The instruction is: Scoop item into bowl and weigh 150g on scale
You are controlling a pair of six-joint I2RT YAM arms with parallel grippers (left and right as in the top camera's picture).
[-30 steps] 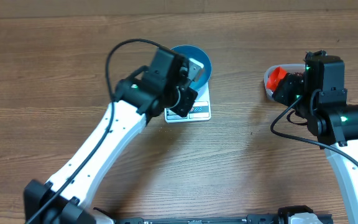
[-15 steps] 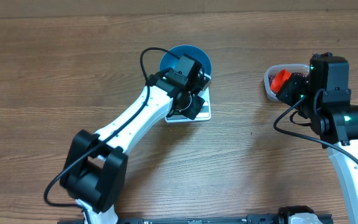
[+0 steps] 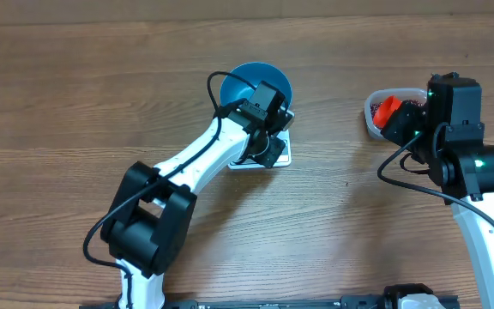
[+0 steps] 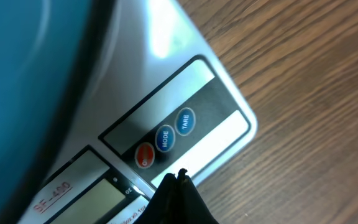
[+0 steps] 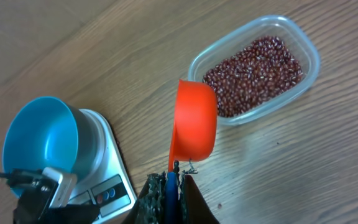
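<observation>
1. The left fingers point(image 4: 178, 186) were pressed together into one dark point, with nothing between them.
2. Their tip sat just over the control strip of the scale point(image 4: 160, 46), next to the red one of three round buttons point(image 4: 165, 138). Contact with the strip: could not tell.
3. The display point(image 4: 98, 199) lay beside the buttons along the same edge. Its reading was not legible.
4. The bowl point(image 4: 30, 74), bright blue, stood on the scale platform just behind the control strip and filled the left wrist view on that side.
5. The right fingers point(image 5: 185, 199) were clamped narrowly on the blue handle of the scoop point(image 5: 194, 127).
6. The red cup of the scoop hung above the tabletop point(image 5: 73, 50), close to the near rim of the tub point(image 5: 309, 56). Only the outside of the cup showed, so its contents could not be told.
7. The beans point(image 5: 253, 71), dark red-brown, lay as a loose layer inside the clear tub.
8. From the right wrist view, the bowl's inside showed plain blue walls.
9. Overhead, the scale and bowl stood mid-tabletop under the left arm. The tub was well apart from them, on the right arm's side.
</observation>
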